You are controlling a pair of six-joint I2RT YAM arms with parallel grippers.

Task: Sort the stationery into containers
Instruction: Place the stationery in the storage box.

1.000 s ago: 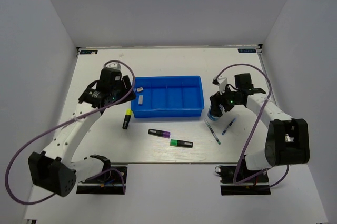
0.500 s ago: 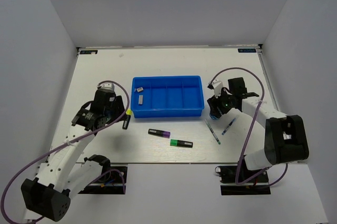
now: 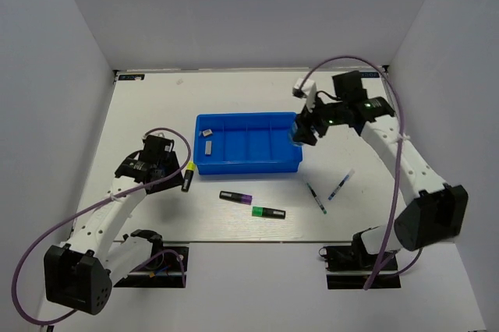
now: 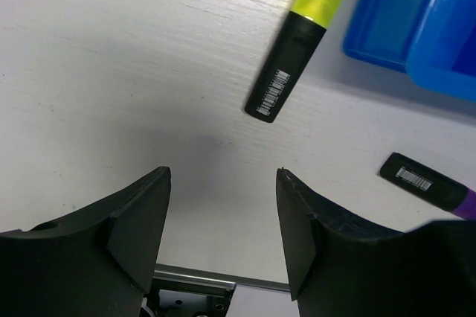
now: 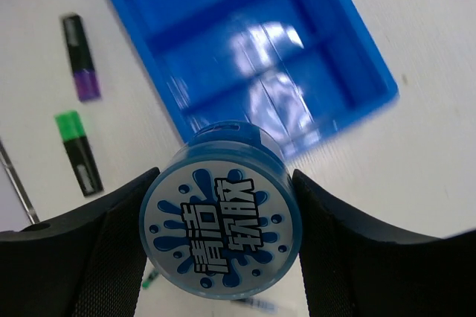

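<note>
We record: right gripper [image 5: 222,237] clamped on the blue-white roll [image 5: 221,222], blue tray [image 5: 355,47] beyond its fingertips. Left gripper [image 4: 222,214] fingers apart, yellow highlighter [image 4: 296,45] lying just beyond them.

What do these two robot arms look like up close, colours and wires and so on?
The left arm and right arm are alike: white tube-like links joined by boxy black joints. A thin purple cable loops loosely along each. The left tool and right tool each have two broad, curved, matte black fingers. A small green light glows near the right wrist.
</note>
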